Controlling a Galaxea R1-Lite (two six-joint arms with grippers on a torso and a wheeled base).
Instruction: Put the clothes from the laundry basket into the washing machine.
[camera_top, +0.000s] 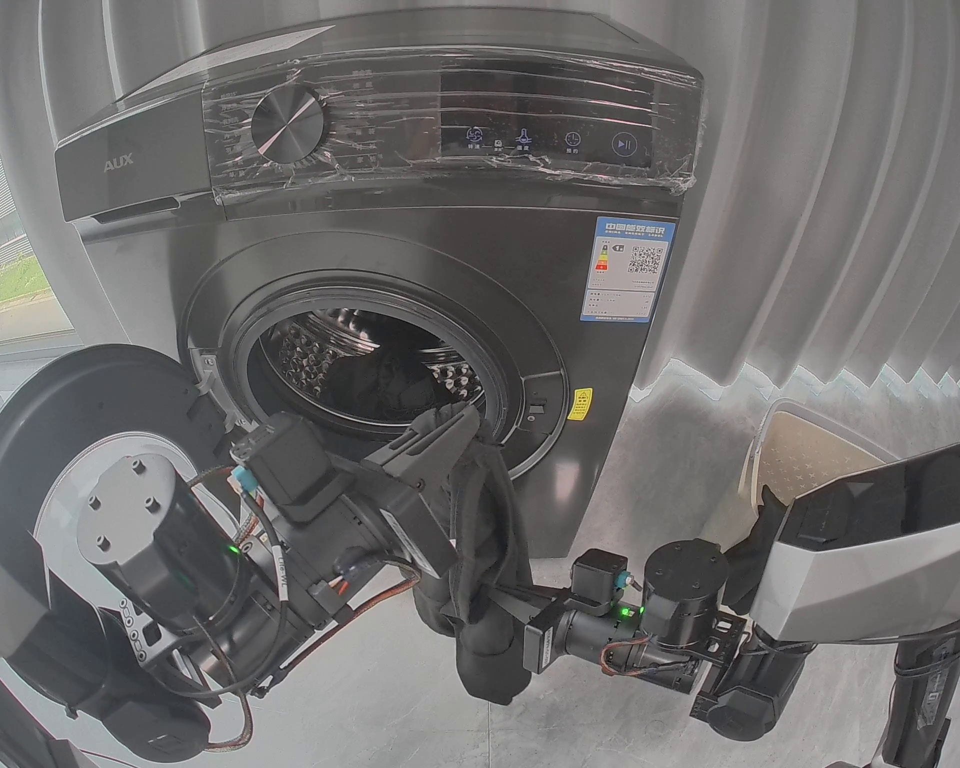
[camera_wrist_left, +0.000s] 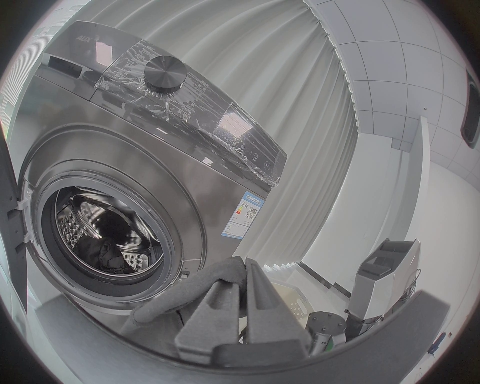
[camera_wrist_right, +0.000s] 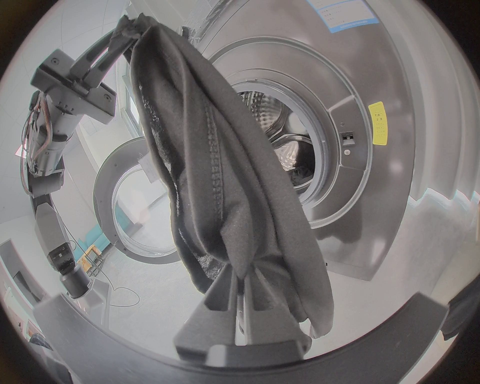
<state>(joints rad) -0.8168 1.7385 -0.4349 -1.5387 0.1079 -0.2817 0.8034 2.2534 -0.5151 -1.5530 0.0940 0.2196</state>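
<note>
Pale curtains (camera_top: 820, 200) hang behind a grey washing machine (camera_top: 400, 240) standing on a light floor (camera_top: 650, 470), its round door (camera_top: 60, 430) swung wide open to the robot's left. Some dark clothes (camera_top: 385, 385) lie inside the drum (camera_top: 320, 345). A dark garment (camera_top: 490, 560) hangs in front of the machine, just below the lower rim of the opening. The left gripper (camera_top: 455, 420) is clamped on its top end, close to that rim, and the right gripper (camera_wrist_right: 245, 270) is clamped on a fold lower down, so the cloth sags between the two. A white laundry basket (camera_top: 800, 450) sits on the floor to the robot's right, partly behind the right arm
</note>
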